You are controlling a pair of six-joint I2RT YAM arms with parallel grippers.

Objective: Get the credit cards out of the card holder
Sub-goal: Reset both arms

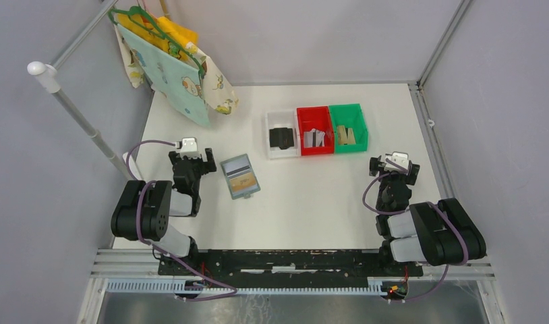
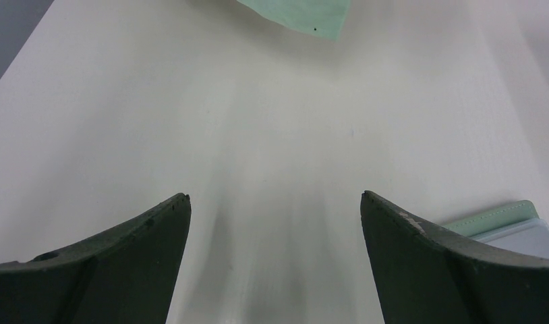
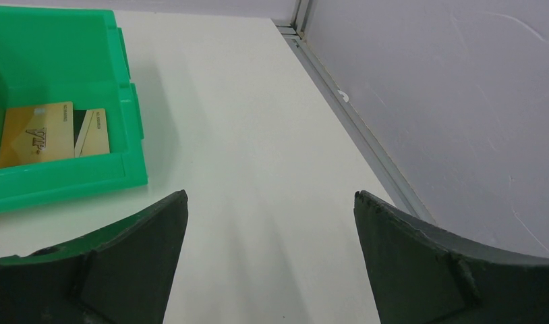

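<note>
The card holder (image 1: 240, 177), a grey-blue wallet with clear pockets, lies open on the table left of centre. A grey card (image 1: 236, 165) and a tan card (image 1: 242, 183) show inside it. Its corner also shows at the lower right of the left wrist view (image 2: 508, 221). My left gripper (image 1: 191, 159) is open and empty, just left of the holder. My right gripper (image 1: 393, 167) is open and empty at the right side, below the green bin. Grey cards (image 1: 314, 138) lie in the red bin, tan cards (image 1: 347, 135) in the green bin; the tan cards (image 3: 36, 134) also show in the right wrist view.
Three bins stand at the back centre: white (image 1: 282, 134) with a small black object (image 1: 282, 137), red (image 1: 315, 130), green (image 1: 349, 127). Patterned cloths on a hanger (image 1: 170, 61) hang over the back left from a pole (image 1: 76, 115). A metal rail (image 3: 356, 121) runs along the right wall.
</note>
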